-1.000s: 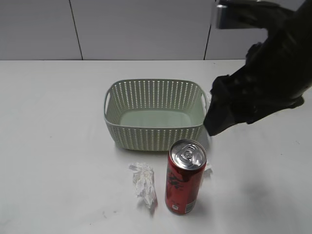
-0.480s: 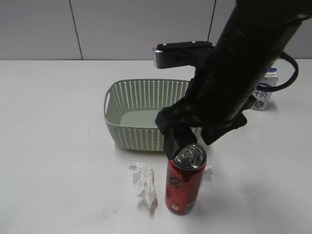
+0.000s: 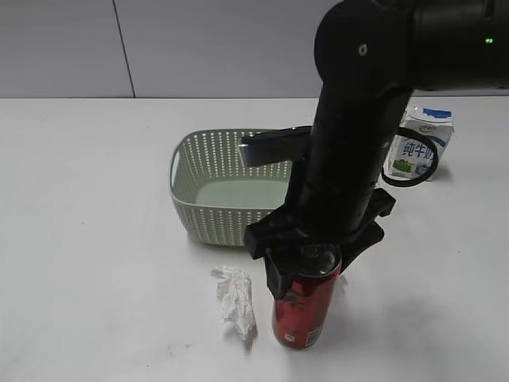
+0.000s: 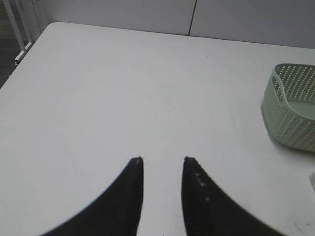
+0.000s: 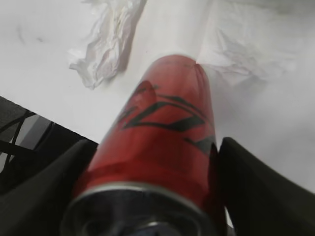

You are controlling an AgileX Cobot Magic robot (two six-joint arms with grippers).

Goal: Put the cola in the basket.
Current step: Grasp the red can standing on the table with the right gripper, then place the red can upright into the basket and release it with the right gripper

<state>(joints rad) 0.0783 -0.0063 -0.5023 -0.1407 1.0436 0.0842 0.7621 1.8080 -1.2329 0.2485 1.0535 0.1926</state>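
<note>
While the tall slim red cola can (image 3: 301, 306) stands upright at six o'clock of the pale green perforated plastic basket (image 3: 231, 191), bracketed but seemingly not yet clamped by the right gripper (image 3: 306, 259), closing, lifting and carrying toward twelve o'clock are judged necessary next.

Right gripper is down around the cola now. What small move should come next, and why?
Probably close the right gripper on the cola. In the right wrist view its fingers flank the can's upper part, and whether they press it yet is unclear. The can stands upright on the table, in front of the basket, so a firm hold should come before any lift.
</note>
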